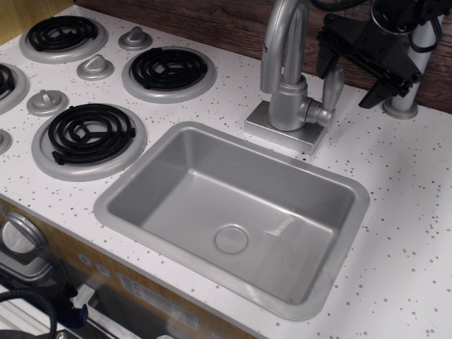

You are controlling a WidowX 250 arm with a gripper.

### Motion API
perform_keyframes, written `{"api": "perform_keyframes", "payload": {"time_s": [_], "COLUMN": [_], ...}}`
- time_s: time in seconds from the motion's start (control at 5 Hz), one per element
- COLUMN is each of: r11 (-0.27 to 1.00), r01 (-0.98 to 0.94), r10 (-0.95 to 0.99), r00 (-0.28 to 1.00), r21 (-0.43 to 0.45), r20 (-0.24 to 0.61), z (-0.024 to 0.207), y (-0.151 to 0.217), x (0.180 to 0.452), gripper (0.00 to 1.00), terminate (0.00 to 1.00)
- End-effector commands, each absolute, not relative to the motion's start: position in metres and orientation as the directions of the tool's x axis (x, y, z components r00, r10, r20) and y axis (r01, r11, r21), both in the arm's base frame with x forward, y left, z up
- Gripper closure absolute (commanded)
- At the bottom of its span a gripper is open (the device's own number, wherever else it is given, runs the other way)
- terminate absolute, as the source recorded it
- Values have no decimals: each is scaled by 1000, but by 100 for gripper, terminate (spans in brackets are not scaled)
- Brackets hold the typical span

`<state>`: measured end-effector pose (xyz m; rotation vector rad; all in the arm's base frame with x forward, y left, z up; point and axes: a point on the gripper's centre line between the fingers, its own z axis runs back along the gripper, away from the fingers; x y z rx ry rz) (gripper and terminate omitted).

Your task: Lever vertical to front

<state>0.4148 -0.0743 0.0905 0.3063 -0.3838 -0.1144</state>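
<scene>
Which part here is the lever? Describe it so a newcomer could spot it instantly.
Behind the sink stands the faucet. The lever is the short grey rod standing upright from the round pivot on its right side, unlike the tall curved spout or the pole farther right.

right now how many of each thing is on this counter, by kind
burners: 4, one being the front coil, one cut off at the left edge
stove knobs: 4, such as, one cut off at the left edge
sink: 1
faucet spout: 1
lever: 1
pole: 1
pincer: 1
total: 13
</scene>
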Motion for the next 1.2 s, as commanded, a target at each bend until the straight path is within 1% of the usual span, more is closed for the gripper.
{"api": "perform_keyframes", "payload": {"time_s": [0.0, 0.2, 0.4, 0.6, 0.8, 1.0], "r11": [955, 962, 968, 970, 973, 976], "r01": [62, 67, 62, 28, -25, -71], "r10": [-176, -162, -142, -102, -24, 42], "r00": [904, 920, 935, 948, 978, 989], "r21": [289, 264, 245, 241, 227, 205], "r20": [389, 358, 324, 301, 209, 144], "z": [101, 94, 89, 91, 90, 87], "y": [-69, -65, -63, -65, -70, -75], "x": [434, 441, 441, 428, 404, 386], "gripper": [0, 0, 100, 100, 100, 100], "terminate": [0, 0, 0, 0, 0, 0]}}
